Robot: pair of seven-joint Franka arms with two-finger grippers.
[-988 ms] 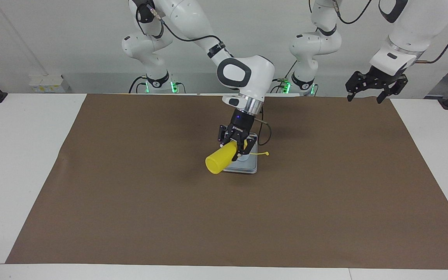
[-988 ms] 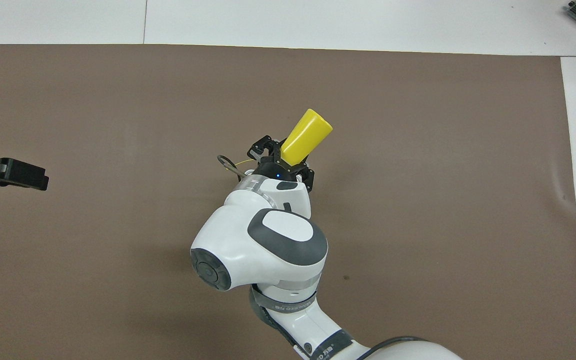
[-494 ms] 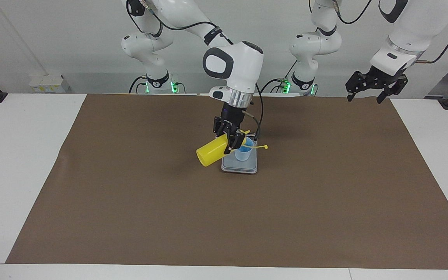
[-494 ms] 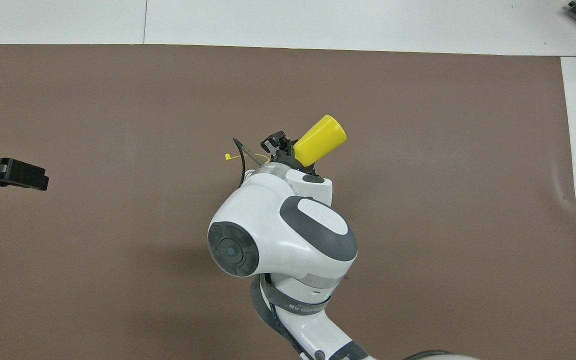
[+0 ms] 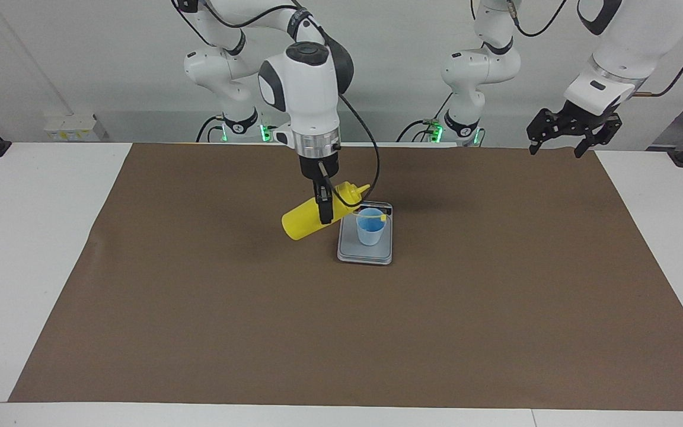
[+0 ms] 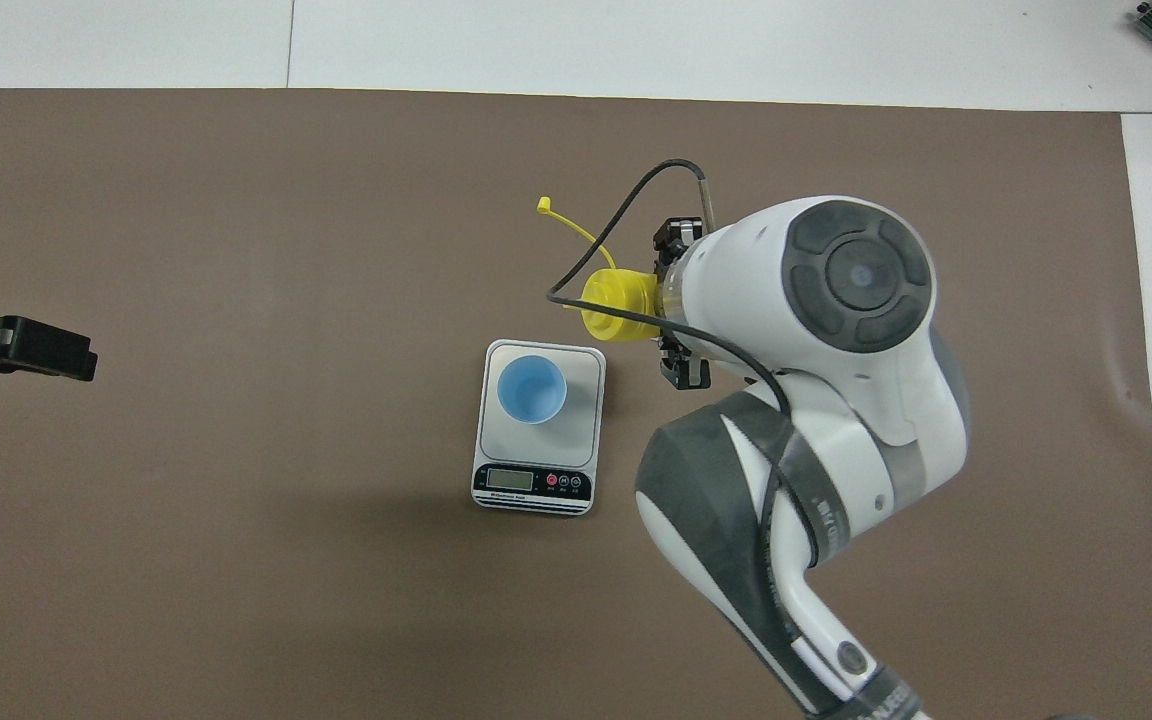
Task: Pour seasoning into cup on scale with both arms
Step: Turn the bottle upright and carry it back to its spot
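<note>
A: Which step is this?
B: The right gripper (image 5: 323,207) clamps the yellow plastic squeeze bottle (image 5: 309,214), tilted nozzle-up beside the small light-blue plastic cup (image 5: 370,226) on the flat grey scale (image 5: 364,254).
A: And next?
B: Probably setting the bottle down. The left gripper (image 5: 573,131) waits, fingers apart, at its own table end.

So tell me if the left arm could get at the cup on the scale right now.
Probably yes. The left gripper waits open over the table's edge. The cup stands uncovered on the scale; the right gripper holds the seasoning bottle beside it.

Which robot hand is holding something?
The right gripper, over the brown mat beside the grey scale, clamps the tilted yellow plastic squeeze bottle. The left gripper hangs empty, waiting.
</note>
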